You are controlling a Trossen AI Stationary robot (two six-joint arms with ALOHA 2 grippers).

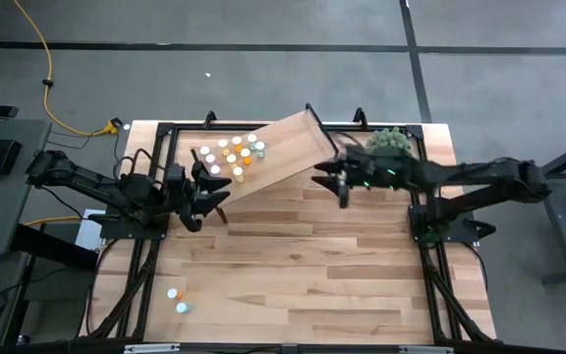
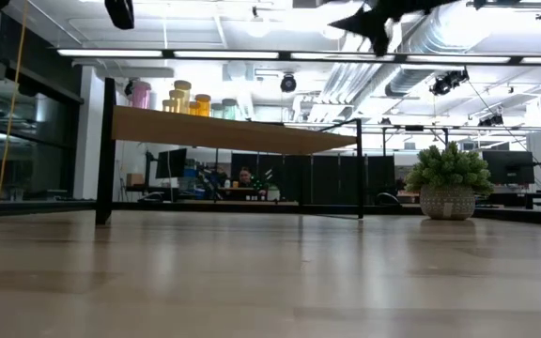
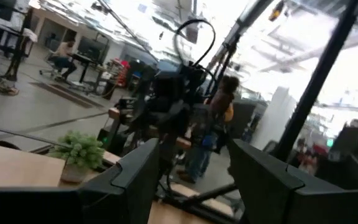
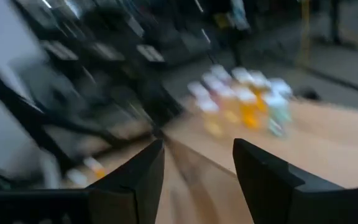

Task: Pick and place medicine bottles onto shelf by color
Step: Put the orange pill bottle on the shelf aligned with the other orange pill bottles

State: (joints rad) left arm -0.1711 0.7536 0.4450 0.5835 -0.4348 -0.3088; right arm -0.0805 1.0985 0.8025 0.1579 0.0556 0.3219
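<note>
Tiny round white-capped bottles, orange, yellow and teal, cluster on the left end of the light-wood plank shelf, which runs diagonally across the tabletop. Two more bottles sit near the front-left. Left gripper and right gripper are both open and empty.

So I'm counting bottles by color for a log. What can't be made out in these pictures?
- Shelf bottles, high view: too small to count by color.
- Same bottles, right wrist view: motion-blurred.
- Low view: only a few bottles show at the shelf end.
- Two bottles on the table: colors unclear.
</note>
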